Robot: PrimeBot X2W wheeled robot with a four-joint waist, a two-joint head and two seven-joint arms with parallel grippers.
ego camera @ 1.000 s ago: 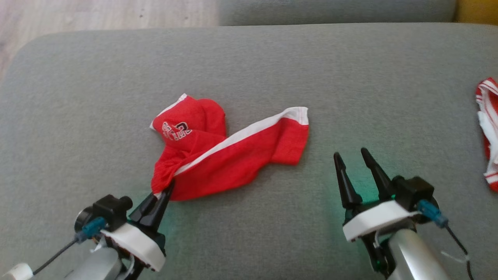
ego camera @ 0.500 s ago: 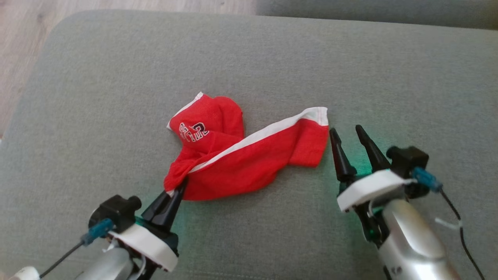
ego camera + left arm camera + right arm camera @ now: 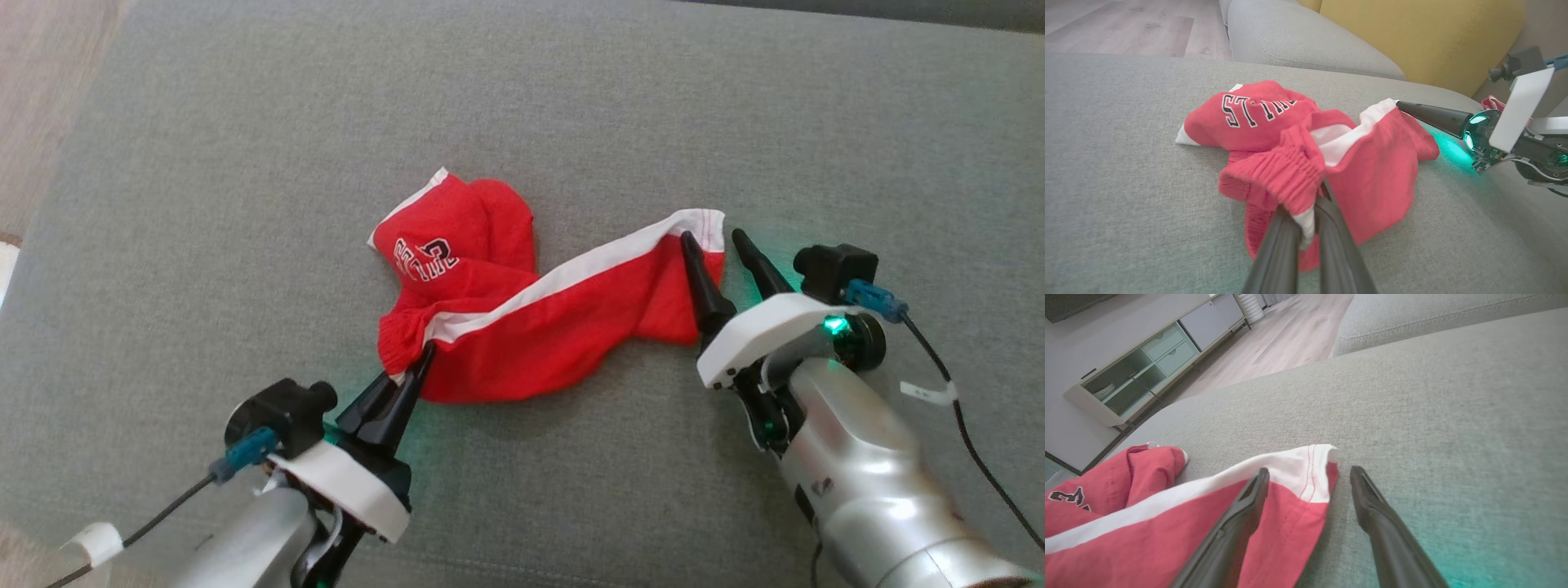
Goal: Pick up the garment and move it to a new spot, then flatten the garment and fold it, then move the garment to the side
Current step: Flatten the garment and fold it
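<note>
Early going: shorts gripped at one end, second grasp not yet made.
Your left end effector (image 3: 424,355) is clamped on the elastic waistband (image 3: 1274,179) of the red shorts (image 3: 522,327), which lie crumpled on the grey sofa cushion (image 3: 245,163). Your right end effector (image 3: 709,235) stands apart, straddling the white-trimmed leg hem (image 3: 1306,465). Flattening, folding and setting aside look undone.

In the head view the garment (image 3: 522,327) lies mid-frame on the cushion (image 3: 245,163). The left gripper (image 3: 424,355) enters from the lower left, its tips at the garment's lower-left end. The right gripper (image 3: 710,237) comes from the lower right and straddles the garment's upper-right corner, one finger over cloth, the other over bare cushion beside it. Floor (image 3: 41,98) lies in the upper-left corner.
</note>
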